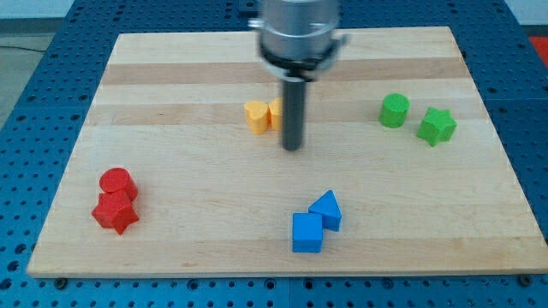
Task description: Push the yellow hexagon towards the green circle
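The small yellow hexagon block sits on the pale wooden board a little above its middle, and the small green circle block stands well apart toward the view's right, at about the same height in the view, with a green star block just beside it. To do this push well, I judge I need to come round to the hexagon's left side and drive it straight rightward, keeping contact centred so it does not spin off. A second yellow block touches the hexagon's left side; it is in plain view, its shape a heart, and it probably gets shoved along too.

I have no jaws to open or close, only a dark rod. My tip rests on the board just below and to the right of the yellow pair, gripping nothing and apparently touching no block.
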